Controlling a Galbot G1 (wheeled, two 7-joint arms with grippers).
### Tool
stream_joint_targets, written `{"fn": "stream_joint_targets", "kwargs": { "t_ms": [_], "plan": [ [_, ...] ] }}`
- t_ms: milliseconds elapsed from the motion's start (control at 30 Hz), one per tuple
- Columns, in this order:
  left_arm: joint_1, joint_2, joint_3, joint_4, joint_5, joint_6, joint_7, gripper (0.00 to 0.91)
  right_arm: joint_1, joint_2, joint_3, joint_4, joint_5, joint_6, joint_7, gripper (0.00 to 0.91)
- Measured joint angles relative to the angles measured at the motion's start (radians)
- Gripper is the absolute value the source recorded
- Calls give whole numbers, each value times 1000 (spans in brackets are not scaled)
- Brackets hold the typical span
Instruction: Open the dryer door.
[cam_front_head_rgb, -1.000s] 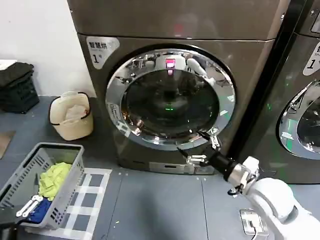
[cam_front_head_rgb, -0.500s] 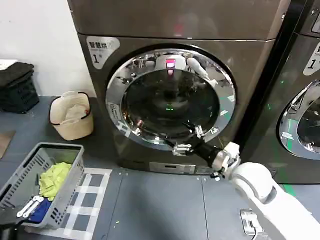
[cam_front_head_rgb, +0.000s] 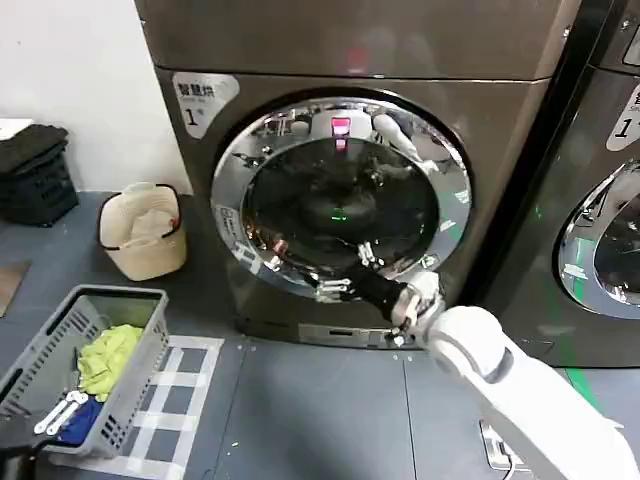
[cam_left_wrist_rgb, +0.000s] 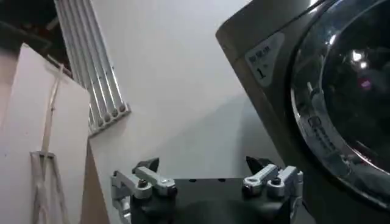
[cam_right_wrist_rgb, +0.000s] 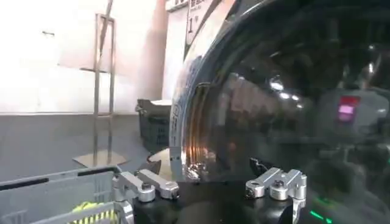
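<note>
With the right gripper (cam_front_head_rgb: 345, 272) spread open against the lower rim of the closed dryer door (cam_front_head_rgb: 340, 195), treat that door as rigid, hinged and slippery on its chrome, and hook it at the rim edge.

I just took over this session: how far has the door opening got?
Done: nothing yet, since the dryer door sits shut in the machine front. In hand: the right gripper, fingers open, is at the door's lower chrome rim, gripping nothing. Left: catch the door and swing it open. The left gripper waits open, off to the side.
</note>
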Motion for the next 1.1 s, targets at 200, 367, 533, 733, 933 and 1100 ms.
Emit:
{"fn": "stream_joint_targets", "kwargs": {
  "t_ms": [200, 367, 533, 733, 933, 1100],
  "plan": [
    [0, 0, 0, 2, 0, 0, 0, 907, 38, 24, -34, -34, 0, -3, 3, 907],
    [-1, -1, 1, 2, 1, 0, 1, 907, 61, 39, -53, -60, 0, -3, 3, 907],
    [-2, -1, 2, 4, 2, 0, 1, 907, 82, 59, -71, -94, 1, -4, 1, 907],
    [-2, -2, 5, 5, 5, 0, 1, 907, 107, 85, -91, -135, 1, -6, -5, 907],
    [-3, -2, 5, 9, 5, 0, 1, 907, 131, 110, -116, -170, 2, -7, -8, 907],
    [-4, -2, 5, 9, 5, 0, 1, 907, 146, 125, -135, -192, 3, -8, -10, 907]
  ]
}}
